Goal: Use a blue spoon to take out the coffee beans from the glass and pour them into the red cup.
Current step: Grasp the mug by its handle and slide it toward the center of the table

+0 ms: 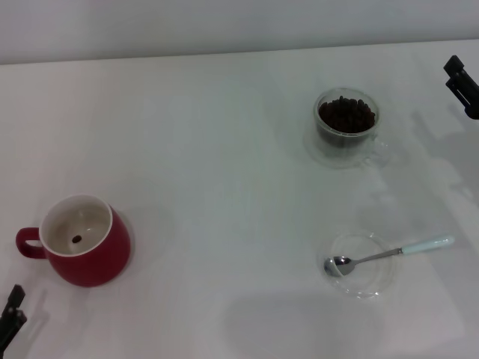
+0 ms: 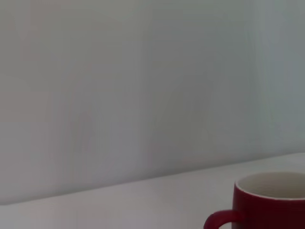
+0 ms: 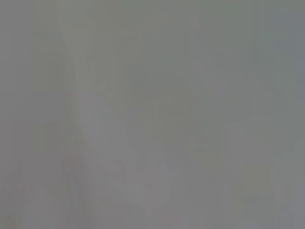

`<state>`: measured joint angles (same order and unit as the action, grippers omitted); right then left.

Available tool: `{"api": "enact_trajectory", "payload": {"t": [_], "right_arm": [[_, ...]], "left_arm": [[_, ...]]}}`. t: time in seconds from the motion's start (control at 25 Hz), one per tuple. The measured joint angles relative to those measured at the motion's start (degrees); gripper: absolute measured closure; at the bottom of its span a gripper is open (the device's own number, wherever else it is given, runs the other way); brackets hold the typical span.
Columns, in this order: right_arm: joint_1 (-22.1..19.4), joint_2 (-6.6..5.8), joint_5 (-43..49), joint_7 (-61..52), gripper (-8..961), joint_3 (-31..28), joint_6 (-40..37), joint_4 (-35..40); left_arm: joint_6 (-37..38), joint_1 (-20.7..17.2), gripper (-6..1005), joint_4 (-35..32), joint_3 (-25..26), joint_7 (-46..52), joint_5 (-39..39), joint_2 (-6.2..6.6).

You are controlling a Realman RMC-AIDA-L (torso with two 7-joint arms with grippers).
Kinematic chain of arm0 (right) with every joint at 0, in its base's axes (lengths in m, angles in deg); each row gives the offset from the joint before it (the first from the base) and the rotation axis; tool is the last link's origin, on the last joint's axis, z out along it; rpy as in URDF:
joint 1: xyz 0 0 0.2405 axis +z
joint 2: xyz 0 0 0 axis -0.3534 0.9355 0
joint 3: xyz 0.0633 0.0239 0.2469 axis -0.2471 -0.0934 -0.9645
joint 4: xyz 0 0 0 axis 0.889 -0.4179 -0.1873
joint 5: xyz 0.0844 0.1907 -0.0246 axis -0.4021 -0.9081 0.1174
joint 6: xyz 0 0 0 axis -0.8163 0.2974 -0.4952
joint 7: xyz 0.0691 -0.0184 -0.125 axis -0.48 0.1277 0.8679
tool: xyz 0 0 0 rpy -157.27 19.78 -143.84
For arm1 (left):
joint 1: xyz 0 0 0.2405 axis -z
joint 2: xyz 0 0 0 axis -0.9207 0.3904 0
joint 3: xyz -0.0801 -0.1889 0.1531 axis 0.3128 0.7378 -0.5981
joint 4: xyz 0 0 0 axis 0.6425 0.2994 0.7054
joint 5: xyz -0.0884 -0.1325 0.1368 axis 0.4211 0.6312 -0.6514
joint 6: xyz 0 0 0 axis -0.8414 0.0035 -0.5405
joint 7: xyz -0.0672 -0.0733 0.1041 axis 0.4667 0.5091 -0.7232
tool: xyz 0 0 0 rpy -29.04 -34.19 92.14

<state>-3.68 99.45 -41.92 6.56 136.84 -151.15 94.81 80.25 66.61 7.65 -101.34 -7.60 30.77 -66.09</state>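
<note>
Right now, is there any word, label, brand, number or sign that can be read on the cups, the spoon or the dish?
None: no text shows on the dark-red ceramic cup, the clear double-walled glass, the pale-blue-handled metal spoon or the shallow clear dish.

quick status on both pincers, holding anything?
Left pincer: at the table's near left edge by the red cup, holding nothing; open or shut cannot be told.
Right pincer: at the far right edge, holding nothing; open or shut cannot be told.
</note>
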Motion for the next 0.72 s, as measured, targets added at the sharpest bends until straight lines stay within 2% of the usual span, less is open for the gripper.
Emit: {"api": "enact_trajectory", "payload": {"t": [0.72], "right_arm": [[0.02,0.00,-0.01,-0.57,139,0.69,0.06,0.11]], "left_arm": [[-5.32,4.53,124,-0.26,0.05,-0.01,1.93,-0.09]]}}
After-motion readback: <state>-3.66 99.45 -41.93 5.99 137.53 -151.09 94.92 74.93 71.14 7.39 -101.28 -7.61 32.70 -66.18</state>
